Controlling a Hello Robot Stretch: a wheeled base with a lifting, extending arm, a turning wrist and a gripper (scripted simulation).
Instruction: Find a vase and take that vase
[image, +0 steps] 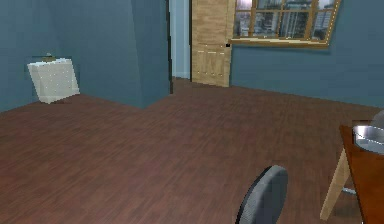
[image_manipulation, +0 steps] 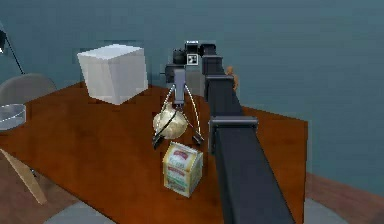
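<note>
Beside the white box (image_manipulation: 112, 72), the tool (image_manipulation: 178, 138) reaches for the worktop's (image_manipulation: 70, 140) cream vase (image_manipulation: 170, 122); I cannot tell if it holds it.

Nothing legible for you here: no txt, nos. or signs you can read. Closest thing is the small box (image_manipulation: 182, 166) on the tabletop (image_manipulation: 80, 150). It has a green & cream printed label on front & top, but the print's too small to make out. The two white squares (image_manipulation: 191, 50) at the far end of the arm (image_manipulation: 240, 150) carry black marks, which are blocky patterns, not letters. The white cube (image_manipulation: 112, 72) on the same tabletop has plain faces.
</note>
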